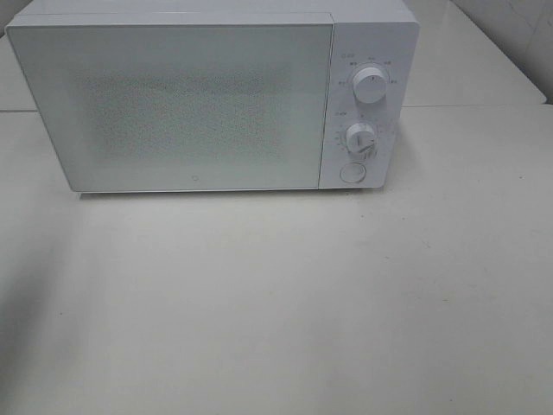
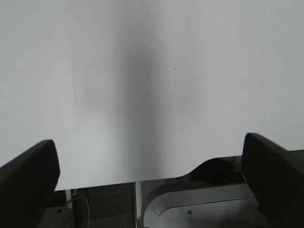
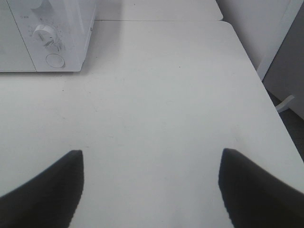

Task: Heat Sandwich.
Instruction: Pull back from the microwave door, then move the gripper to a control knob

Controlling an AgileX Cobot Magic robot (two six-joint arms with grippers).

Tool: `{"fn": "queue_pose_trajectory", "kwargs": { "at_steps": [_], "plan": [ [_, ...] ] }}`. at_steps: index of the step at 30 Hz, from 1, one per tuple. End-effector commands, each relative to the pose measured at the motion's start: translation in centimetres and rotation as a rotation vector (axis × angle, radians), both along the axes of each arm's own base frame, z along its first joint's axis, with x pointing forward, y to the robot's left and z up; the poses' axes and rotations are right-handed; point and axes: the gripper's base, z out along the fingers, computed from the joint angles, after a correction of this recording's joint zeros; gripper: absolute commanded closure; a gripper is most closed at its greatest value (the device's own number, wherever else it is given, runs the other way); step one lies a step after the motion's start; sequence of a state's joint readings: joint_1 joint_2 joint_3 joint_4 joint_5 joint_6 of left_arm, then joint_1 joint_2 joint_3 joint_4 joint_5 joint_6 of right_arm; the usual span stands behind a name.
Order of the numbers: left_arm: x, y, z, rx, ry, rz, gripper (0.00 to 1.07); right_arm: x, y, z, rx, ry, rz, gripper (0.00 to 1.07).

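Note:
The sandwich and the pink plate are out of view in all three views. A white microwave (image 1: pixel 212 95) stands at the back of the white table with its door (image 1: pixel 173 104) shut. It has two knobs (image 1: pixel 370 85) (image 1: pixel 360 138) and a round button (image 1: pixel 352 173) on its right panel. Its corner also shows in the right wrist view (image 3: pixel 47 35). Neither gripper shows in the high view. My left gripper (image 2: pixel 152 166) is open and empty over the table's edge. My right gripper (image 3: pixel 149 183) is open and empty above bare table, some way from the microwave.
The white table (image 1: pixel 276 303) spreads in front of the microwave. Its right edge (image 3: pixel 266 90) shows in the right wrist view, with a wall and floor beyond. In the left wrist view the robot's base (image 2: pixel 199 206) and an orange cable (image 2: pixel 71 203) lie below the table edge.

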State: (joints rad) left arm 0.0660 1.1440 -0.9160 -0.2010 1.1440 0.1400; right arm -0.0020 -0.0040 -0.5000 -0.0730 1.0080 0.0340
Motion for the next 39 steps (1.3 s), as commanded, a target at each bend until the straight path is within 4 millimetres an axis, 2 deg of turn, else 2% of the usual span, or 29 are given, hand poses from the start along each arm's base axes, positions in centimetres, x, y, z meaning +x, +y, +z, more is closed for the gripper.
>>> {"fn": "queue_pose_trajectory", "kwargs": {
  "at_steps": [1,3,4,6,8,9,11,13,16,18,20,27,31,39],
  "plan": [
    [-2.9,0.1,-0.5,0.024,-0.041,0.01,0.06,-0.3,0.0,0.0,0.008,-0.034,-0.01,0.31],
    [-4.3,0.0,-0.7,0.032,-0.083,0.013,0.06,-0.3,0.0,0.0,0.008,-0.034,-0.01,0.31],
    [-4.3,0.0,-0.7,0.032,-0.083,0.013,0.06,-0.3,0.0,0.0,0.008,-0.034,-0.01,0.31],
    [-6.3,-0.1,-0.9,0.04,-0.152,0.019,0.06,-0.3,0.0,0.0,0.008,-0.034,-0.01,0.31],
    [-7.4,-0.1,-1.0,0.051,-0.204,0.023,0.06,-0.3,0.0,0.0,0.008,-0.034,-0.01,0.31],
    [-7.4,-0.1,-1.0,0.051,-0.204,0.023,0.06,-0.3,0.0,0.0,0.008,-0.034,-0.01,0.31],
    [-9.2,0.0,-1.2,0.08,-0.286,0.025,0.06,-0.3,0.0,0.0,0.008,-0.034,-0.01,0.31],
    [-9.7,0.0,-1.3,0.086,-0.307,0.026,0.06,-0.3,0.0,0.0,0.008,-0.034,-0.01,0.31],
    [-11.9,0.0,-2.1,0.104,-0.382,0.031,0.06,-0.3,0.0,0.0,0.008,-0.034,-0.01,0.31],
    [-12.3,-0.1,-1.9,0.103,-0.401,0.032,0.06,-0.3,0.0,0.0,0.008,-0.034,-0.01,0.31],
    [-13.7,-0.2,-1.3,0.102,-0.487,0.043,0.06,-0.3,0.0,0.0,0.008,-0.034,-0.01,0.31],
    [-15.8,-0.3,-2.0,0.063,-0.516,0.107,0.06,-0.3,0.0,0.0,0.008,-0.034,-0.01,0.31],
    [-17.3,-0.4,-1.7,0.067,-0.611,0.096,0.06,-0.3,0.0,0.0,0.008,-0.034,-0.01,0.31],
    [-18.9,-0.3,-1.6,0.085,-0.713,0.1,0.06,-0.3,0.0,0.0,0.008,-0.034,-0.01,0.31]
  ]
}}
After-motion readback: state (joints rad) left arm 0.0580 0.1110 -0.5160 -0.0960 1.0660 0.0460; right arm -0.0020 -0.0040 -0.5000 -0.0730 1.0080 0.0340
